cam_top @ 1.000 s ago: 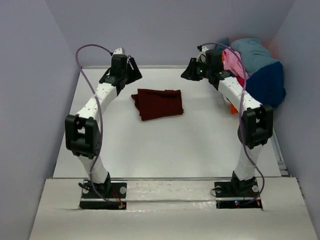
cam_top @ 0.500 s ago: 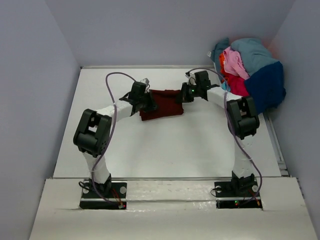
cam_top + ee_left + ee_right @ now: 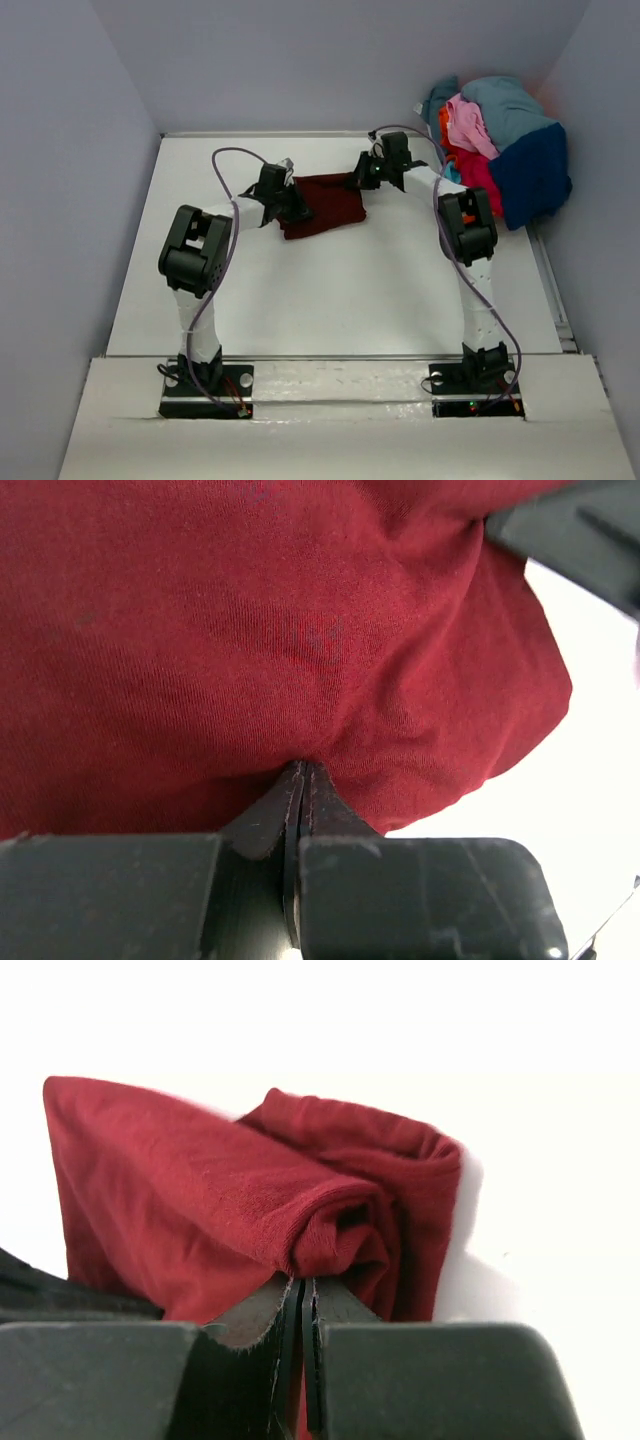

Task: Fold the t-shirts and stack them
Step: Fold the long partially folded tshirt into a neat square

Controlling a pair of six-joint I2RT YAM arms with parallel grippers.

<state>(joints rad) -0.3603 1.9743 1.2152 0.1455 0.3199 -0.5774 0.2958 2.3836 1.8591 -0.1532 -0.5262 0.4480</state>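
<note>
Two closed grippers sit at opposite ends of the dark maroon t-shirt (image 3: 325, 207), which lies folded on the table (image 3: 330, 290), towards its far side. The left gripper (image 3: 287, 203) has its jaws pressed together on a small pucker of cloth. The right gripper (image 3: 366, 180) is shut at the rolled edge and, I think, pinches a thin layer there. The cloth looks light, soft and limp, so it will probably sag and unfold. It is best taken at the folded edges. The other t-shirts (image 3: 500, 140) are heaped in the far right corner.
</note>
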